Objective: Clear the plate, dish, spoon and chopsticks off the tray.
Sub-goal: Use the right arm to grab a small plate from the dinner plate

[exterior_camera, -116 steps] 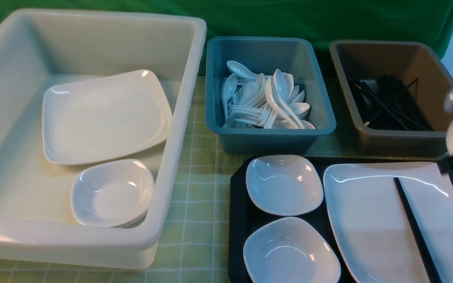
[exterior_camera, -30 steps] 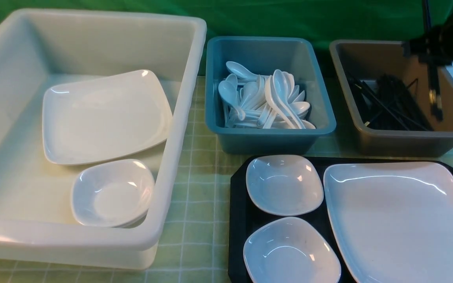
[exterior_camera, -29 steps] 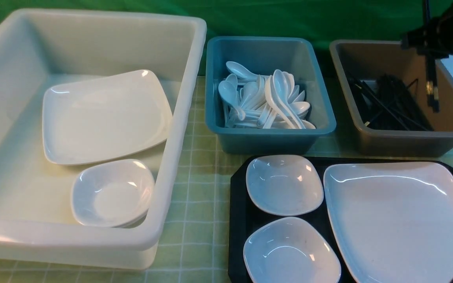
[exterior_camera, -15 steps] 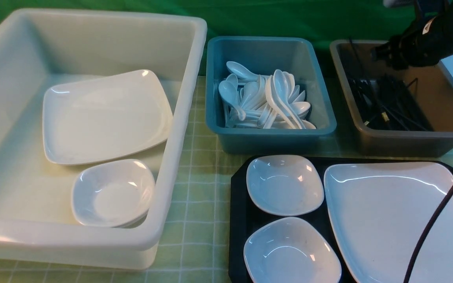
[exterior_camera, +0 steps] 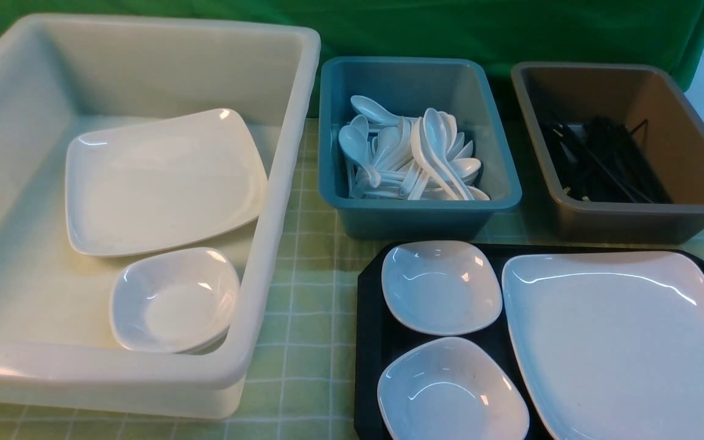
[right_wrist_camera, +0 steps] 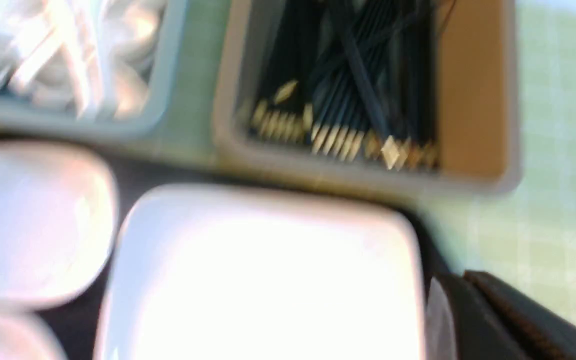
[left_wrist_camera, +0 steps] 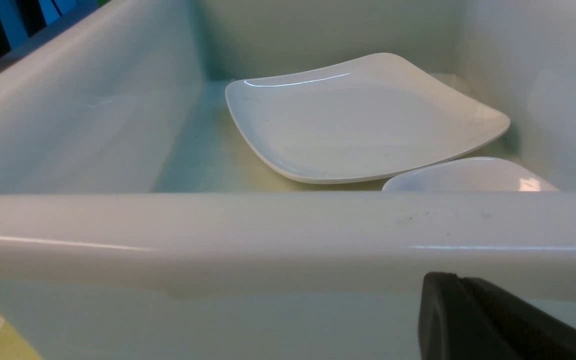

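Note:
The black tray (exterior_camera: 369, 318) at the front right holds the large white plate (exterior_camera: 621, 342) and two small white dishes (exterior_camera: 441, 287) (exterior_camera: 451, 391). No spoon or chopsticks lie on it. Black chopsticks (exterior_camera: 602, 162) lie piled in the brown tub, and white spoons (exterior_camera: 413, 156) in the blue tub. My right gripper (right_wrist_camera: 460, 277) is shut and empty, above the plate's (right_wrist_camera: 263, 280) far right corner, and it is out of the front view. My left gripper (left_wrist_camera: 455, 280) is shut and empty, low in front of the white tub's near wall (left_wrist_camera: 268, 235).
The white tub (exterior_camera: 113, 373) on the left holds a second large plate (exterior_camera: 162, 183) and a small dish (exterior_camera: 175, 299). The blue tub (exterior_camera: 419, 214) and brown tub (exterior_camera: 627, 211) stand behind the tray. A green checked cloth covers the table.
My right arm carried chopsticks over the brown tub, swung left above it, then left the front view. The chopstick that lay on the plate is gone from it. The left arm has not moved.

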